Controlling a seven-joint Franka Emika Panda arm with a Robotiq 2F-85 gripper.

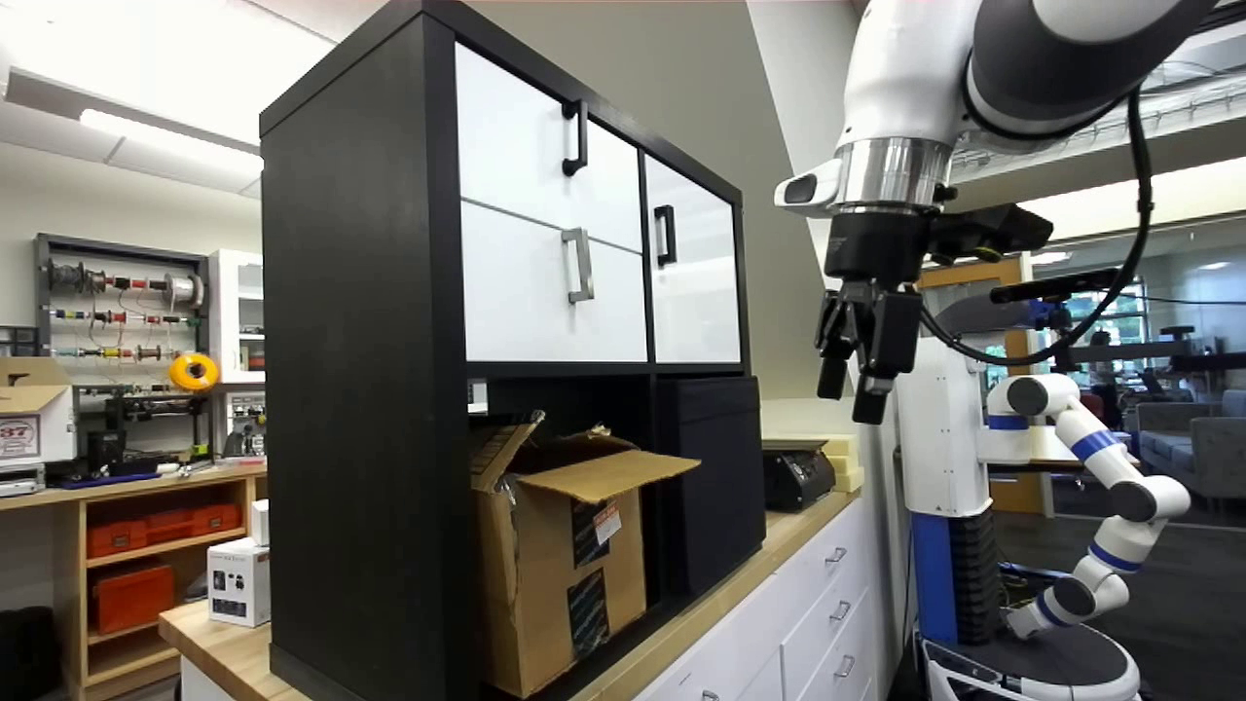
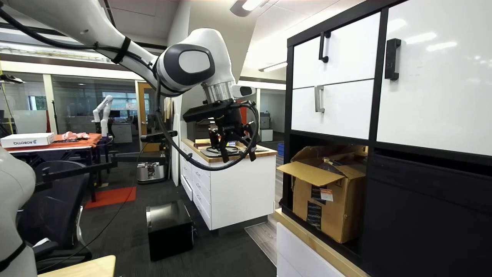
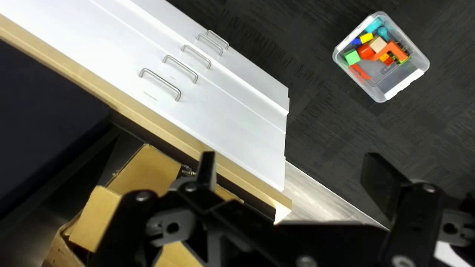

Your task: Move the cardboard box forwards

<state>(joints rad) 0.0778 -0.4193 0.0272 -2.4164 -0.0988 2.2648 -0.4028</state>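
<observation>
Large brown corrugated cardboard box [image 2: 335, 209] sits in lower compartment [image 1: 604, 399] of black-and-white cabinet [image 1: 350, 341], which stands on light wooden counter [image 1: 720, 599]. Black two-finger gripper [image 1: 850, 394] hangs clear of box, fingers [image 3: 382, 181] well apart, nothing between. Step in hand, likely: approach, no contact yet. Next move probably calls for lowering to jutting front flap [image 1: 618, 474], pinching it, drawing box outward.

Place was a robotics lab with office touches. In an exterior view, a white-and-blue robot [image 1: 941, 487] stood beyond the gripper [image 1: 851, 391]; well apart from the gripper, spools [image 1: 182, 290] sat racked over a workbench [image 1: 71, 584], orange cases [image 1: 134, 596] shelved beneath. In an exterior view, far behind the gripper, a white jointed arm [image 2: 104, 125] stood before glass partitions [image 2: 77, 96]; lower than the gripper, an office chair [image 2: 54, 207].
</observation>
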